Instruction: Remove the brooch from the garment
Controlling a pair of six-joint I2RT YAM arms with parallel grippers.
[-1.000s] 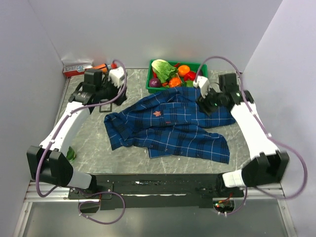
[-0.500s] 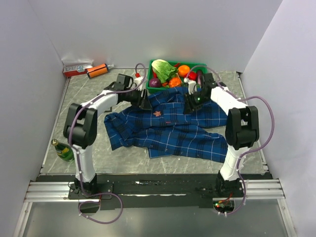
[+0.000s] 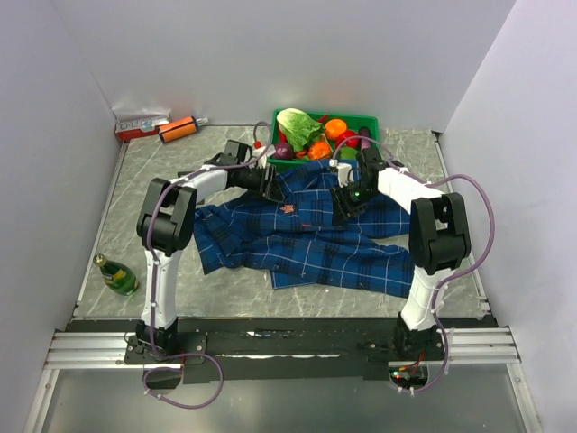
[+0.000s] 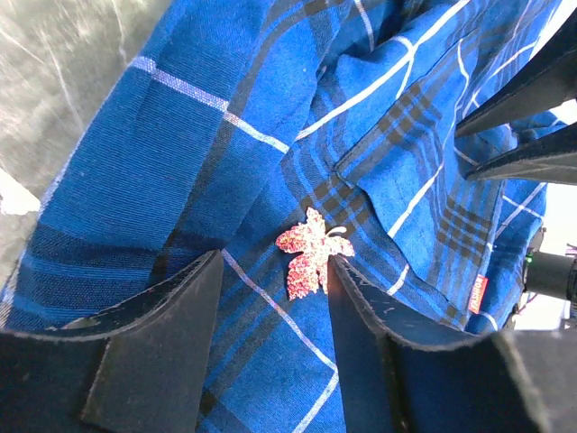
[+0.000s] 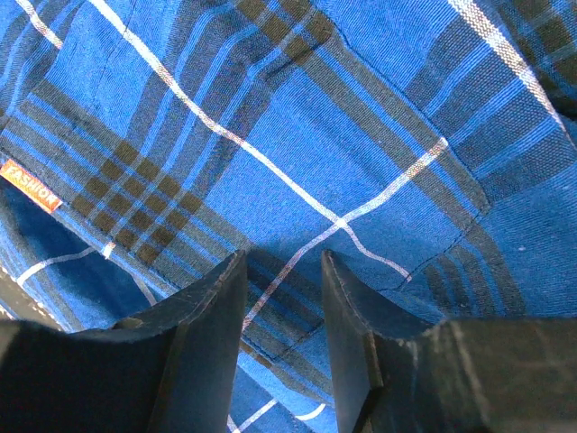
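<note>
The garment (image 3: 315, 253), a dark blue plaid shirt, lies spread on the table. The brooch (image 3: 287, 208), a small pinkish-gold leaf shape, is pinned near the shirt's upper middle. In the left wrist view the brooch (image 4: 309, 254) sits just past my left gripper (image 4: 275, 262), against its right fingertip. That gripper is open, low over the garment (image 4: 180, 135). My right gripper (image 5: 281, 260) is open over plaid fabric (image 5: 361, 135), with nothing gripped. From above, the left gripper (image 3: 273, 188) and right gripper (image 3: 341, 209) flank the brooch.
A green basket (image 3: 365, 122) of vegetables stands just behind the shirt. A green bottle (image 3: 117, 273) lies at the left edge. An orange cylinder (image 3: 180, 129) and a red-white box (image 3: 141, 124) sit at the back left. A red tag (image 4: 477, 292) is sewn on the shirt.
Both arms have swung in from higher up and come down onto the shirt on either side of the brooch. Both pairs of jaws have narrowed a little.
</note>
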